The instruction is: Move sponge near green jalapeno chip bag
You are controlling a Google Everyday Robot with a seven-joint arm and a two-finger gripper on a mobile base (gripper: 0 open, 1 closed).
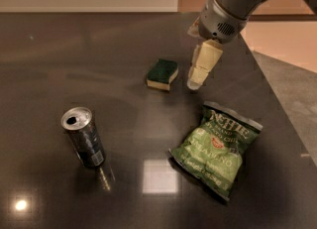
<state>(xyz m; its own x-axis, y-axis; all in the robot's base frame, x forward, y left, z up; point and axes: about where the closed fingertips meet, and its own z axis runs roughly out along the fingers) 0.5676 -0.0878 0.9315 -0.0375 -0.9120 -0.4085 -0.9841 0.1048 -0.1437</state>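
Gripper (194,83) hangs tip-down from a grey arm (229,6) that enters from the upper right of the camera view. It sits low over the dark glossy table (74,64). Contact with the surface cannot be told, but it is spread wide open. Nothing is seen held in it.

Sponge (162,73) lies flat just beside the gripper tip, on its picture-left side and at about the same depth on the table. The dark green scouring face is up, and pale yellow foam shows along the near edge. A narrow strip of table separates sponge from tip, so they are apart.

Green jalapeno chip bag (215,148) lies flat nearer the camera than the gripper and slightly to its picture-right. It is crinkled, with the dark lettered band at the end closest to the tool. It is near the gripper but not touching it. The sponge is farther from the bag than the tip is, up and to picture-left.

Drink can (83,136) stands upright with its top opened, well apart from the gripper, far to its picture-left and nearer the camera.
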